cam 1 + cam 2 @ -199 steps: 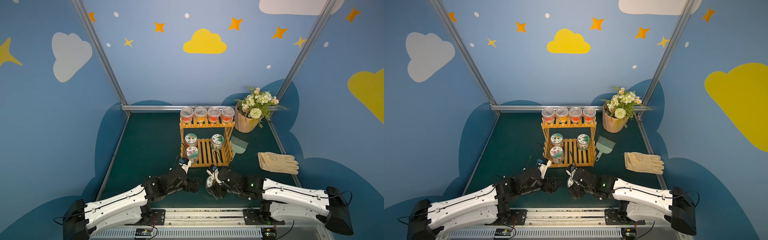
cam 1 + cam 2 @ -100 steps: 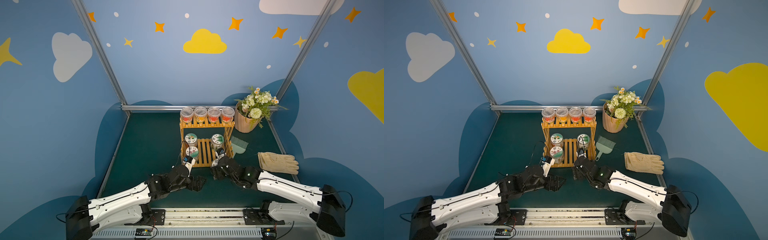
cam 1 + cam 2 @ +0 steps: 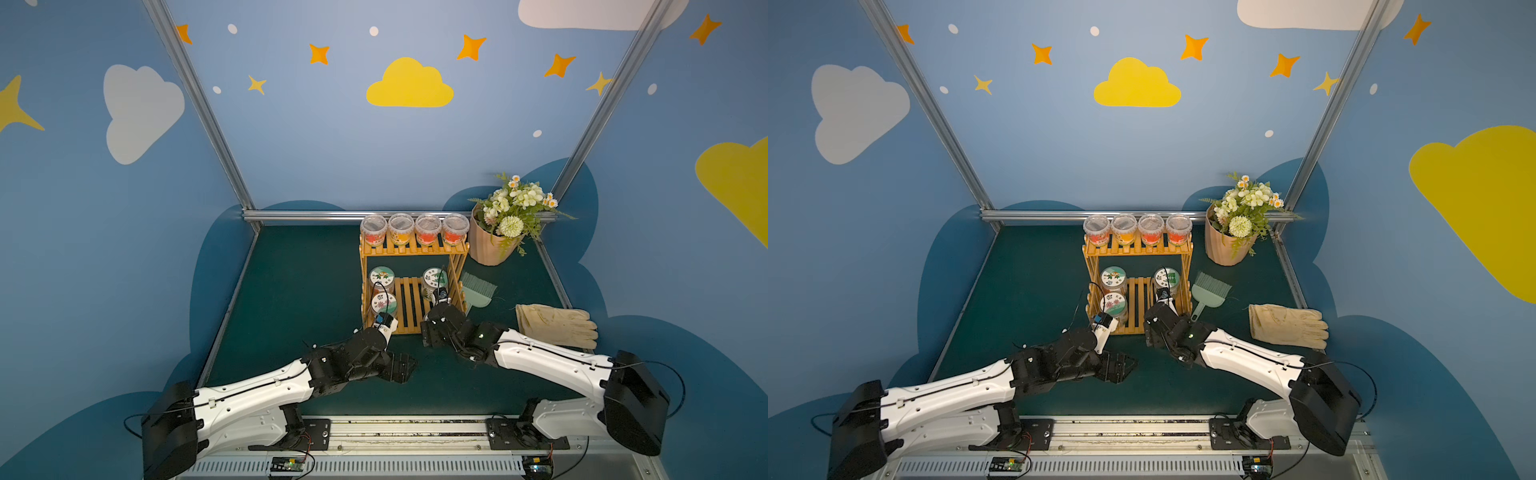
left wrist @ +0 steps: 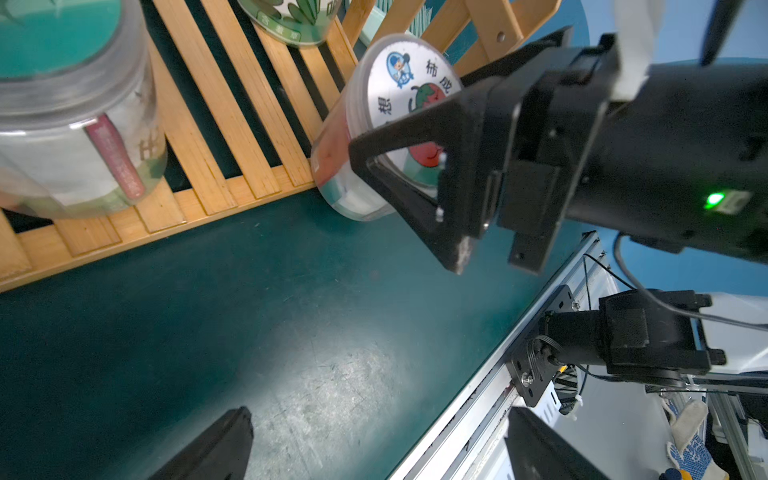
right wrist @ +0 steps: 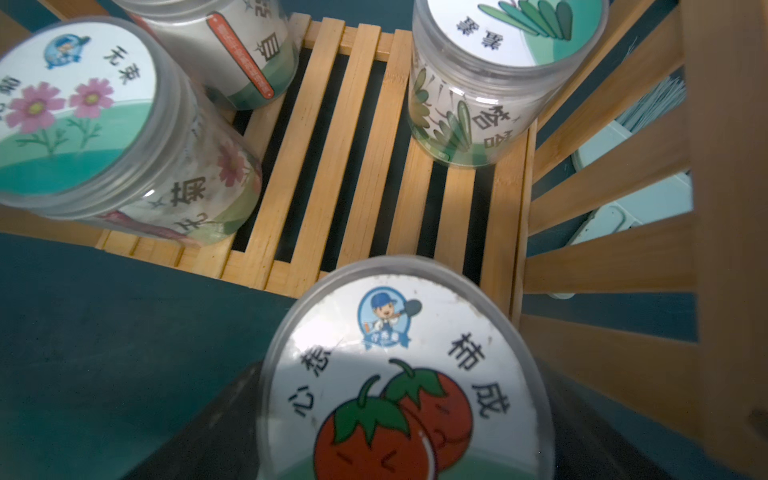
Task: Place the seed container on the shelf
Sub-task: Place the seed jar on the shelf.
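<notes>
1. In both top views the right gripper [image 3: 435, 328] sits at the front right corner of the small two-tier rack of orange-tan wooden slats [image 3: 411, 250]. Its body covers whatever it holds.
2. The left wrist view shows what is hidden there. The right gripper's black fingers [image 4: 415, 174] are clamped on a clear round plastic seed jar with a white tomato-picture lid [image 4: 409, 79]. The jar is tilted, with its base just beside the front rail of the lower tier. I cannot tell whether it touches the rail or the dark green table mat [image 4: 208, 332].
3. The right wrist view shows the same lid [image 5: 399, 374] close up, with the lower tier's slats [image 5: 340, 145] beyond it. The middle of the tier is bare.
4. Three other jars stand on the lower tier. A pink-flower-lidded jar [image 5: 75, 116] is at the front left, a green-leaf-lidded jar [image 5: 511, 29] at the back right, and a third jar [image 5: 245, 45] at the back left.
5. Only the top views show the upper tier, which holds four clear tubs with orange and red contents [image 3: 413, 228].
6. The left gripper [image 3: 399, 368] is low over the mat in front of the rack. In the left wrist view its jaws are apart with only mat between them.
</notes>
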Controlling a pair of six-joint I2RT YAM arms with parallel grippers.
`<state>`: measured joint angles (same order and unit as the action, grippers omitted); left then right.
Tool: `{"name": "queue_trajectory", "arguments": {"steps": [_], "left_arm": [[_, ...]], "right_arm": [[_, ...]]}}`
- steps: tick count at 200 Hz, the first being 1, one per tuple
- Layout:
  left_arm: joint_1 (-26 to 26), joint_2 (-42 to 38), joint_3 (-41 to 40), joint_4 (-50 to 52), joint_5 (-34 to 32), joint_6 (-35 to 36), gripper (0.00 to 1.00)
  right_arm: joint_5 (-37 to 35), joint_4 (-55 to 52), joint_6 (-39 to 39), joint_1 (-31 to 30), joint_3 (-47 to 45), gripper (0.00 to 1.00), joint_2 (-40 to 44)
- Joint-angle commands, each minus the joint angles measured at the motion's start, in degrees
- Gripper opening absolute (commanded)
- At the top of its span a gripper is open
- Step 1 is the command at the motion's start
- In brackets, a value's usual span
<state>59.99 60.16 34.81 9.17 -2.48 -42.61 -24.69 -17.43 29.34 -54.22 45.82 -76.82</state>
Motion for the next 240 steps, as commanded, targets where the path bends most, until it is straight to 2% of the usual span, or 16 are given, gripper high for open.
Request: {"name": "queue_trajectory", "arguments": {"steps": [1,63,99,143,179,204,229,240], "left_arm": [[-0.13,0.14,1.58,-0.74,0.31,0.77,1.00],[-0.15,0.87,1.90,-1.06,0.50,0.86,1.00],[-0.13,1.93,2.51,-0.89,0.81,1.10,1.00],[-0.13,2.42,3.23,0.14,0.92,1.52,1.00],[-0.13,1.99,2.99,0.08,0.62,1.39,1.00],[-0.13,1.18,3.08,1.30,0.51,1.39,1.00],[-0.13,-0.58,1.58,0.38,-1.13,1.27,1.00],[-0.13,-1.29,1.08,0.04,-1.62,1.47,1.00]], "right_arm": [[-2.03,3.12,0.00,0.80,2.77,0.82,-1.21],[-3.61,3.03,1.75,2.53,3.57,0.83,-3.68],[-4.96,-0.45,3.31,2.62,5.76,0.90,-5.10],[-6.25,-6.31,3.29,2.62,8.09,0.97,-2.36],[-2.74,-10.39,3.55,2.46,9.46,0.98,-0.47],[3.71,-15.58,1.77,2.20,11.29,0.97,1.51],[5.18,-15.45,3.04,2.09,9.22,0.95,3.28],[4.99,-15.92,2.39,2.10,8.76,0.98,3.85]]}}
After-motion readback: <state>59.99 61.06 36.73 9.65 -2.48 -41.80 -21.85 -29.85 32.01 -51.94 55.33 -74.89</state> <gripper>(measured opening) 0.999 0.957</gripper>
